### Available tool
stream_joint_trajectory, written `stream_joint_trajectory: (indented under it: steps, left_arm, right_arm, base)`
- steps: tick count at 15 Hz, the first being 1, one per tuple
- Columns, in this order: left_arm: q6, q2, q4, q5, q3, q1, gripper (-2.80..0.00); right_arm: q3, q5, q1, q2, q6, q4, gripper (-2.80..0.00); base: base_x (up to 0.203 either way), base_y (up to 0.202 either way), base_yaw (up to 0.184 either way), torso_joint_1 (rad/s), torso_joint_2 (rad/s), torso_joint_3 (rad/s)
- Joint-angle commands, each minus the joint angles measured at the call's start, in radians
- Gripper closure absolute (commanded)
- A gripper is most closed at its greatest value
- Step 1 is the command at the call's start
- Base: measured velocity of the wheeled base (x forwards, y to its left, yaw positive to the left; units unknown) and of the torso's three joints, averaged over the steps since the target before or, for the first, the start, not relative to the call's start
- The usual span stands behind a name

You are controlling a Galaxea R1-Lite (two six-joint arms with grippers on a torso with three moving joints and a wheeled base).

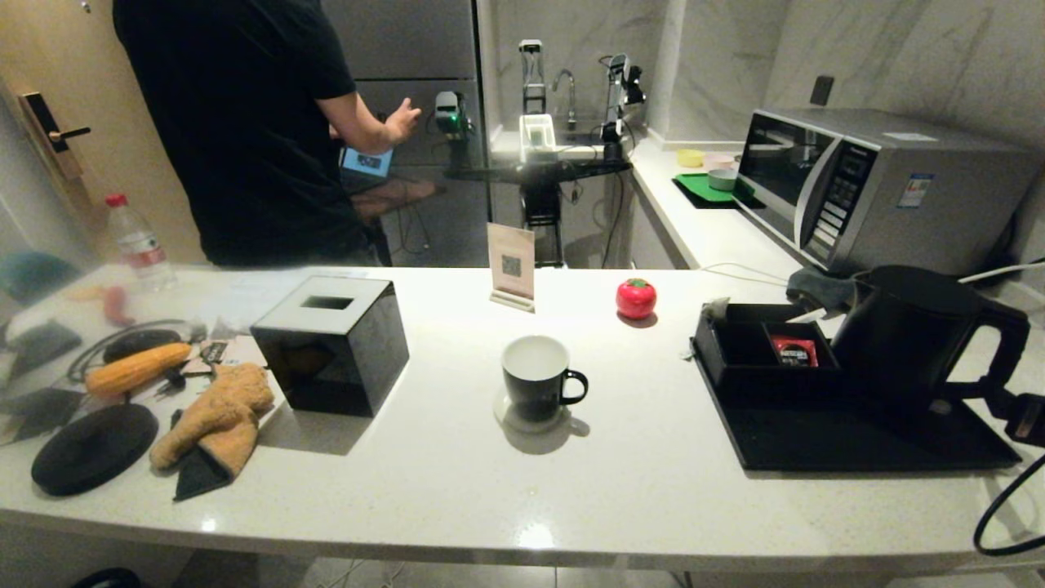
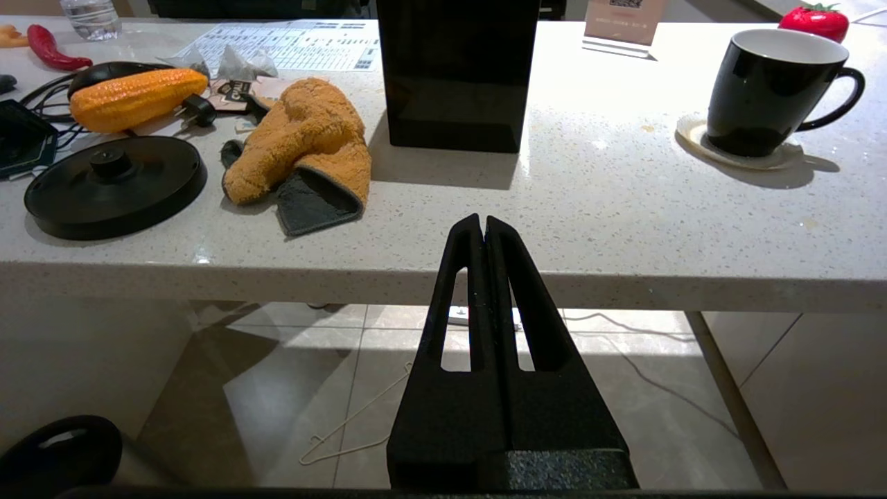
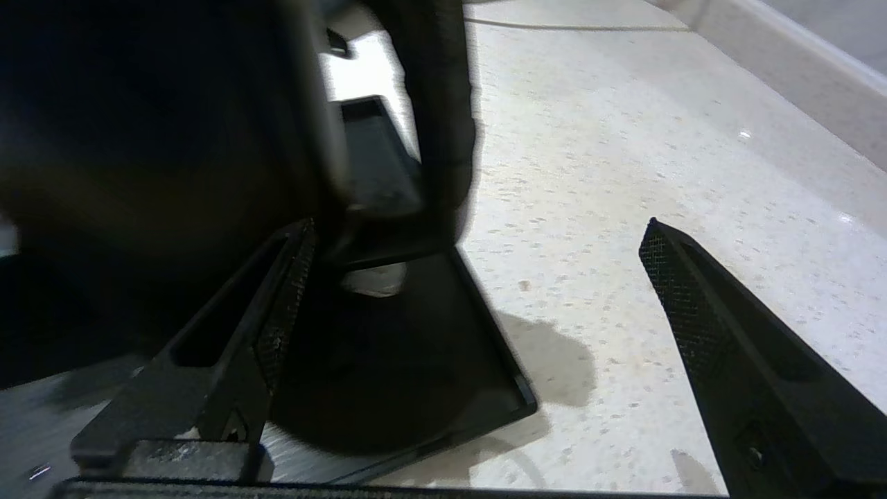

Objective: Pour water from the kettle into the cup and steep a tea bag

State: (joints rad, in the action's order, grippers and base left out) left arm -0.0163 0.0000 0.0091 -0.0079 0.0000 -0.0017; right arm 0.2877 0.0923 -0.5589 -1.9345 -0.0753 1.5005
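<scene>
Kettle [image 1: 914, 335] — matte black, upright on the black tray [image 1: 857, 445] at the counter's right end, loop handle facing outward toward the arm. Right gripper [image 3: 478, 277] — jaws spread wide, nothing held, low beside the handle [image 3: 443, 104] at the tray's corner; both fingers are still short of the kettle. Cup [image 1: 536, 377] — black, white inside, on a coaster mid-counter, apparently dry, well apart from the kettle. Left gripper [image 2: 483, 229] — fingers pressed together, empty, parked below the counter edge. Tea bag — not identifiable. Step in hand, judged: grasping the handle. Centre both fingers around the loop's vertical bar before closing, high enough to keep the lift level.
</scene>
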Motion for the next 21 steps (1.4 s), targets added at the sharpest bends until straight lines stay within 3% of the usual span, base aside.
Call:
stream_joint_trajectory:
  steps: [1, 21]
  left_arm:
    - [-0.001, 0.000, 0.000, 0.000, 0.000, 0.000, 0.00]
    - [-0.001, 0.000, 0.000, 0.000, 0.000, 0.000, 0.00]
  right_arm:
    - [0.032, -0.006, -0.001, -0.038, -0.002, 0.014, -2.80]
    - [0.226, 0.000, -0.003, -0.156, 0.006, 0.047, -2.80]
  base:
    - [0.000, 0.000, 0.000, 0.000, 0.00, 0.000]
    - [0.000, 0.000, 0.000, 0.000, 0.00, 0.000]
